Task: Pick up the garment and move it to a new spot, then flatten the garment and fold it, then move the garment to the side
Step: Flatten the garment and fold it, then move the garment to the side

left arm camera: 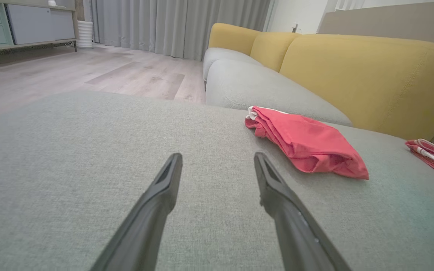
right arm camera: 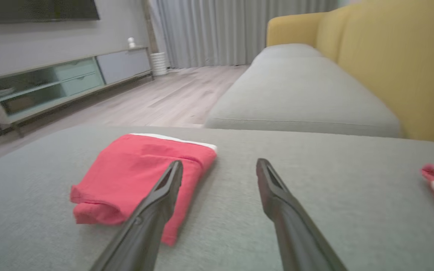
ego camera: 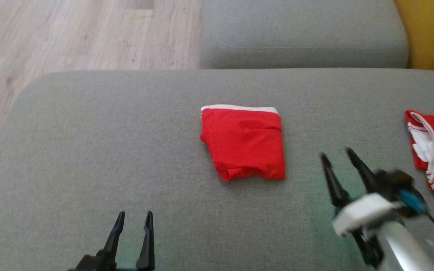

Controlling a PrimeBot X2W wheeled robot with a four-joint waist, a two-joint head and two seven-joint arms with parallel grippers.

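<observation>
A red garment with a white waistband lies folded into a compact rectangle (ego camera: 244, 143) on the grey cushion (ego camera: 89, 150); it also lies ahead right in the left wrist view (left arm camera: 307, 145) and ahead left in the right wrist view (right arm camera: 134, 180). My left gripper (ego camera: 133, 217) stands open near the cushion's front edge, well left of and nearer than the garment (left arm camera: 217, 158). To the garment's right hovers my right gripper (ego camera: 336, 153), open and empty, slightly blurred (right arm camera: 219, 165).
A second red garment with white stripes (ego camera: 433, 150) lies at the cushion's right edge. Beyond it sit another grey seat cushion (ego camera: 303, 34) and yellow backrests (left arm camera: 364, 75). Wooden floor (ego camera: 70, 34) lies off the far left; a TV cabinet (right arm camera: 51, 82) stands across the room.
</observation>
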